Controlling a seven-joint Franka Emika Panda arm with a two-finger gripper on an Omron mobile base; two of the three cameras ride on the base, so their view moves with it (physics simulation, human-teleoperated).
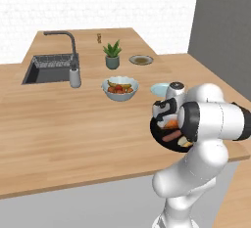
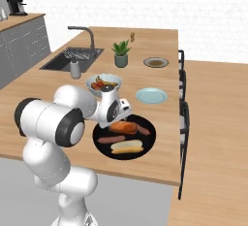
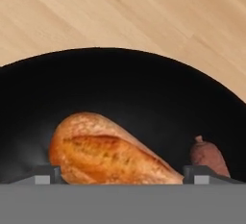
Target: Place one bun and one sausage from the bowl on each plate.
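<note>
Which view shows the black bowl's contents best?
Right base view: the whole bowl shows, with two buns and two sausages. Left base view: the arm covers most of it. Hand view: just part of it, one bun and a sausage end.

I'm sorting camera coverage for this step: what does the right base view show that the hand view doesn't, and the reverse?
Right base view alone: the light blue plate, the olive-brown plate, the fruit bowl, a potted plant, the sink, and a pale bun in the black bowl. Hand view alone: the open gripper straddling the browned bun. Both show the black bowl, browned bun and a sausage.
</note>
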